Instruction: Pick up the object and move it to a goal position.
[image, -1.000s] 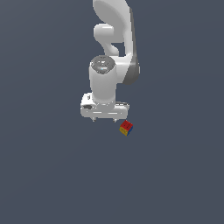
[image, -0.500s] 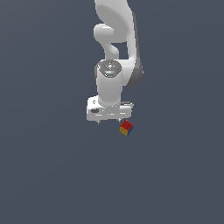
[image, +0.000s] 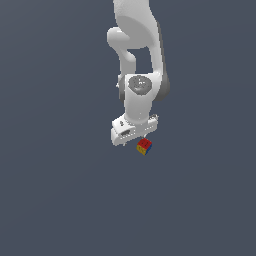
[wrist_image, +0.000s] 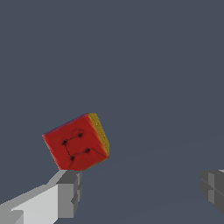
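Note:
The object is a tiny cube (image: 144, 146) with red, blue and yellow faces, lying on the dark grey floor. My white gripper (image: 134, 136) hangs just above it, slightly to the exterior view's left. In the wrist view the cube (wrist_image: 76, 142) shows a red face and a yellow side. It lies just past the tip of one grey finger (wrist_image: 68, 194), not between the two. The other finger (wrist_image: 213, 188) is far off to the side. The gripper (wrist_image: 142, 186) is open and empty.
Only the plain dark grey floor (image: 60, 200) surrounds the cube and the arm. No other objects show in either view.
The gripper has moved down and toward the exterior view's right, closer to the cube, and the wrist has turned a little. The cube has not moved.

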